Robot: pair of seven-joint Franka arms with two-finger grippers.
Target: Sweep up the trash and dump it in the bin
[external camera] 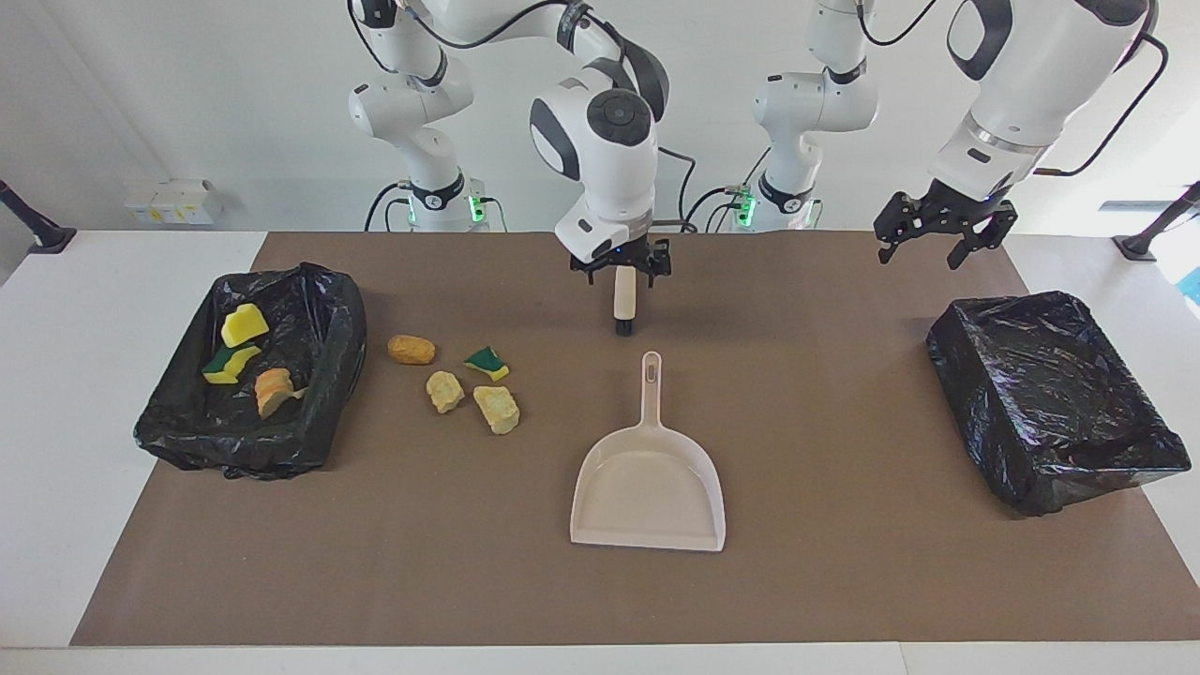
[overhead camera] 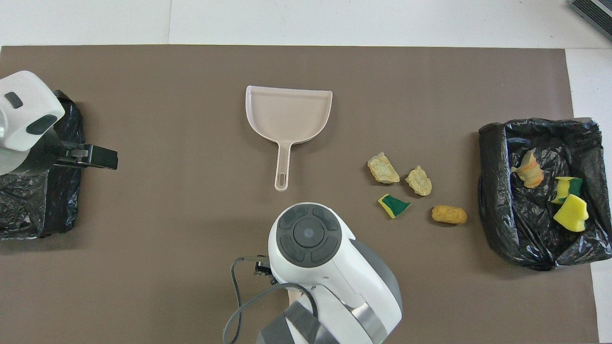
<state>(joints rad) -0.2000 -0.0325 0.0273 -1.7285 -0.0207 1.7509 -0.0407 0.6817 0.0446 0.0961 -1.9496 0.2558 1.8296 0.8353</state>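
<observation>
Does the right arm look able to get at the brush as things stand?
Probably yes. The right tool hangs open directly over the brush, which lies bare on the mat, nearer to the robots than the dustpan. Nothing stands between the tool and the brush.

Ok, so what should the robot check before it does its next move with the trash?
1. Dustpan lying flat on the mat, mouth pointing away from the robots: ok.
2. Right gripper open and over the brush: ok.
3. Brush gripped: not ok, it is not held yet.
4. All trash in the bin: not ok. Four trash bits lie on the mat beside it; three are inside.
5. Dustpan close to the bits: not ok, there is a gap between them.
6. Left gripper out of the way: ok, it is moving, open, by the other bin.
</observation>
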